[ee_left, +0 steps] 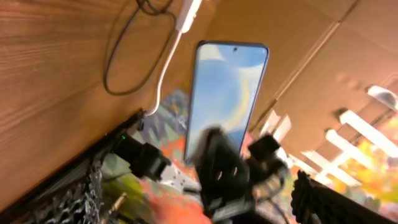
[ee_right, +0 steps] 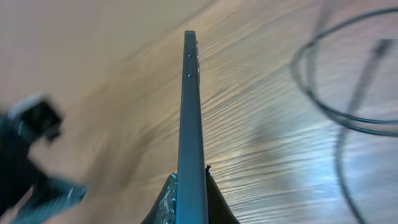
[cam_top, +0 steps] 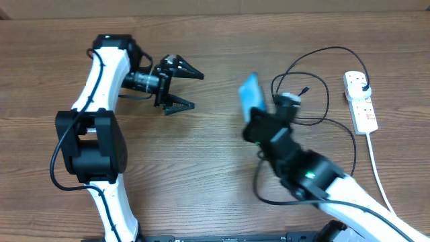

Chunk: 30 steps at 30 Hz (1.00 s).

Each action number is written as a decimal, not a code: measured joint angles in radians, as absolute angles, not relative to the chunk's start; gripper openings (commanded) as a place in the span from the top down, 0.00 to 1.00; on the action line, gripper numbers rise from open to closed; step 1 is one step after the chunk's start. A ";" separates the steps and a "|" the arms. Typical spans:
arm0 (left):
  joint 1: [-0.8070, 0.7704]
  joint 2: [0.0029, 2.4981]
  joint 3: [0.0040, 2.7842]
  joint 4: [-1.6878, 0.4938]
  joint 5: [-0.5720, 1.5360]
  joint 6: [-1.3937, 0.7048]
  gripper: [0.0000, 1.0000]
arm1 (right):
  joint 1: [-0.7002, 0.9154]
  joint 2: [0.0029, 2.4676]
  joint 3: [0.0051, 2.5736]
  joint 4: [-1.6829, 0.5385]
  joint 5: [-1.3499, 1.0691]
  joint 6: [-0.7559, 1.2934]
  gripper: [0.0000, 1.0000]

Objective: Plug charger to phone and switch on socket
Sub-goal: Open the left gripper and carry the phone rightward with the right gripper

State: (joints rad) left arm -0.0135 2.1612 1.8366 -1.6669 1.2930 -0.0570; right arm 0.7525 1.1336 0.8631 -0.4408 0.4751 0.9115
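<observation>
My right gripper is shut on the phone and holds it lifted above the table, screen toward the left arm. In the right wrist view the phone shows edge-on between the fingers. The left wrist view shows its light blue screen. My left gripper is open and empty, left of the phone, pointing at it. The black charger cable loops on the table right of the phone, its plug in the white socket strip. The cable's connector tip lies inside the loop.
The socket's white cord runs down the right side toward the front edge. The right arm crosses the lower right of the table. The left arm's base stands at the left.
</observation>
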 measured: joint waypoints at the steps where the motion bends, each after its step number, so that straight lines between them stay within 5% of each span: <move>1: -0.006 2.161 1.837 -1.681 1.296 -0.032 0.05 | 0.729 1.093 0.863 -0.484 0.473 0.946 0.96; 13: 0.018 1.966 1.839 -1.687 1.262 0.072 0.07 | 0.668 0.863 0.863 -0.603 0.400 1.102 0.96; 16: 0.018 1.814 1.840 -1.687 1.157 0.082 0.00 | 0.668 0.839 0.863 -0.625 0.395 1.148 0.96; 30: 0.017 1.187 1.851 -1.682 0.644 0.080 0.00 | 0.668 0.848 0.863 -0.614 0.389 1.290 0.96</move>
State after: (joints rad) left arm 0.0174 1.1866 1.8507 -1.6825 0.6441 0.0799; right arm 0.6682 0.8478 0.8631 -0.6140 0.3885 1.2896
